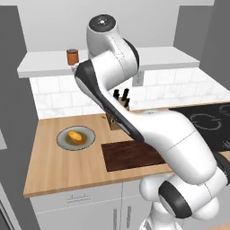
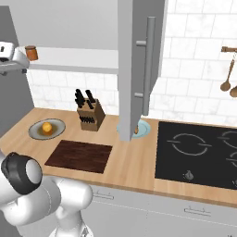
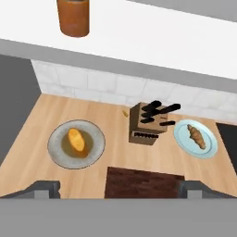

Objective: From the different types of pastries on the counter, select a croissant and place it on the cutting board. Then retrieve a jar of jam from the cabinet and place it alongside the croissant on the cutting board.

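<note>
The table [image 3: 32, 125] carries the bare cutting board [image 3: 141, 183], awaiting both items, the croissant [image 3: 196, 135] apparently untouched on its pale plate [image 3: 206, 150], while the pincer [image 3: 118, 189] hovers high, tips spread apart, holding nothing, below the shelved jar of jam [image 3: 73, 17].

White marble-tiled backsplash [image 2: 194, 69], black induction hob [image 2: 199, 152] set at the right end, wooden utensils [image 2: 227, 69] hung on the wall, grey drawer fronts [image 1: 76, 202] seen below.
</note>
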